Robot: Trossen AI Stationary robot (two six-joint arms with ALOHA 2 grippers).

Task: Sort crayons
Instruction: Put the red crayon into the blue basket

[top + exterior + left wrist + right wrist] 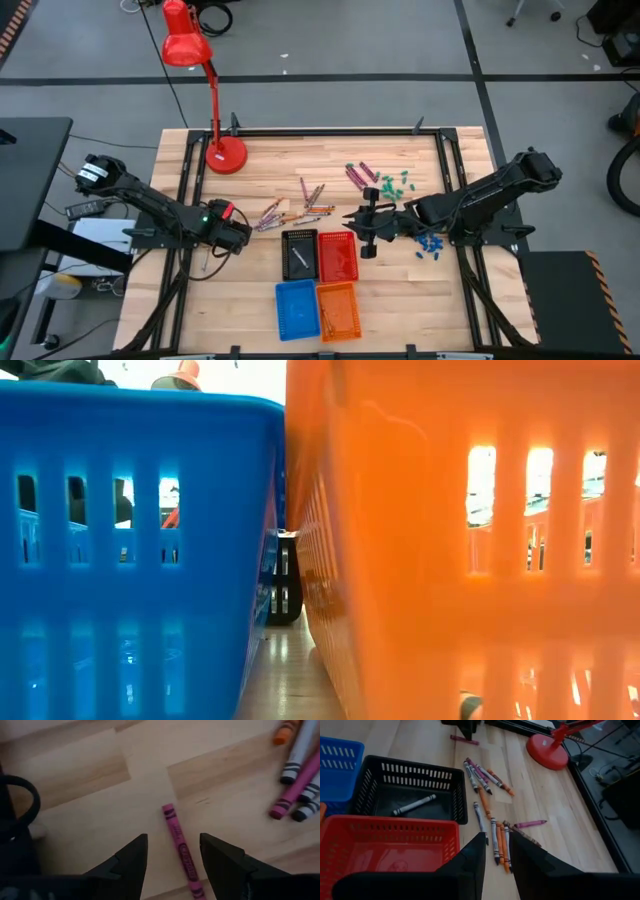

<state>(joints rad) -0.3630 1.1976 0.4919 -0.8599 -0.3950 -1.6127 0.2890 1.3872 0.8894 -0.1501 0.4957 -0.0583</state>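
Several crayons (300, 207) lie scattered on the wooden table, and a few purple ones (360, 175) lie farther right. My left gripper (173, 838) is open at the table's left (238, 235), pointing down. Its fingers stand on either side of a magenta crayon (180, 847) that lies flat on the wood, and they do not touch it. My right gripper (497, 840) hangs over the right side of the red basket (338, 255), with a narrow gap between its fingers and nothing in it. A grey crayon (414, 805) lies in the black basket (410, 792).
Blue basket (296, 308) and orange basket (338, 310) stand near the front edge and fill the low view. Chunky green pieces (395, 183) and blue pieces (430, 245) lie at the right. A red desk lamp (225, 155) stands at the far left.
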